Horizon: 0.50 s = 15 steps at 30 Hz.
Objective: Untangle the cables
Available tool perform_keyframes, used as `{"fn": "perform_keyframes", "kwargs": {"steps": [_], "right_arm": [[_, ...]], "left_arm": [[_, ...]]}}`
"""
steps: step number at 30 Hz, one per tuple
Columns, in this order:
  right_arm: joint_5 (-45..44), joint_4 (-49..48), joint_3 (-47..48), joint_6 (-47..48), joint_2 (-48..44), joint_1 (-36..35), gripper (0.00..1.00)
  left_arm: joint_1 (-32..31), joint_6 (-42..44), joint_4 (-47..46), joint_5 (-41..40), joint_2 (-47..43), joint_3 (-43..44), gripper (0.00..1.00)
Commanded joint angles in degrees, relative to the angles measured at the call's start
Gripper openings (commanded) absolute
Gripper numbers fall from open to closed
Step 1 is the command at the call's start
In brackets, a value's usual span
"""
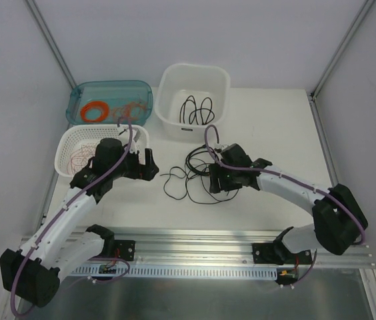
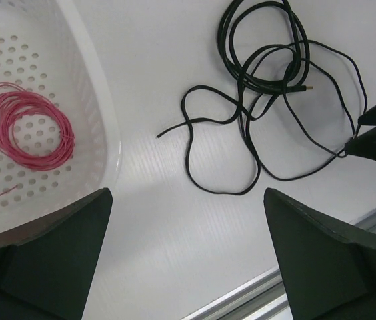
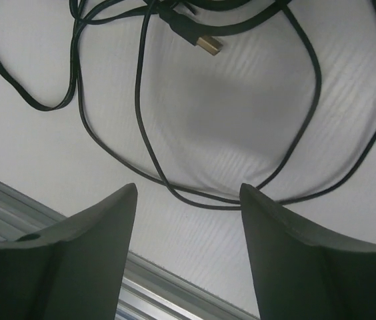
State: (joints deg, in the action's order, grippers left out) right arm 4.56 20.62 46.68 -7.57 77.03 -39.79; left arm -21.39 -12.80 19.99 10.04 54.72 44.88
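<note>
Pretty clearly a robotics lab test cell: a white table (image 1: pixel 275 133) boxed in by plain grey panel walls (image 1: pixel 195 33) on aluminium corner posts (image 1: pixel 51 41), two white-and-black robot arms (image 1: pixel 288 187) bolted to a slotted aluminium rail (image 1: pixel 195 235) along the near edge, and plastic tubs (image 1: pixel 167 100) at the far side.

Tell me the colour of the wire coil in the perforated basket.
Pinkish red; the coil shows best in the left wrist view.
</note>
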Motion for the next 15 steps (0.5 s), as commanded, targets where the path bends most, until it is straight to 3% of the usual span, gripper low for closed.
{"fn": "perform_keyframes", "kwargs": {"steps": [1,5,9,15], "right_arm": [[3.26,-2.6,4.9,-0.78,4.78,-1.95,0.63],[5.02,-3.04,7.81,-1.74,11.11,-3.36,0.47],[5.2,-2.61,10.01,-1.92,16.29,-5.38,0.39],[5.81,-2.17,10.89,-1.48,18.06,-6.96,0.2]], "left_arm": [[-0.23,3.3,-0.74,-1.51,-7.58,-4.43,0.99],[-0.32,2.52,-0.74,-6.16,-11.12,-6.74,0.99],[-0.23,2.07,-0.92,-9.78,-11.13,-6.39,0.99],[-0.32,3.04,-0.92,-13.47,-11.48,-6.65,0.99]]}}
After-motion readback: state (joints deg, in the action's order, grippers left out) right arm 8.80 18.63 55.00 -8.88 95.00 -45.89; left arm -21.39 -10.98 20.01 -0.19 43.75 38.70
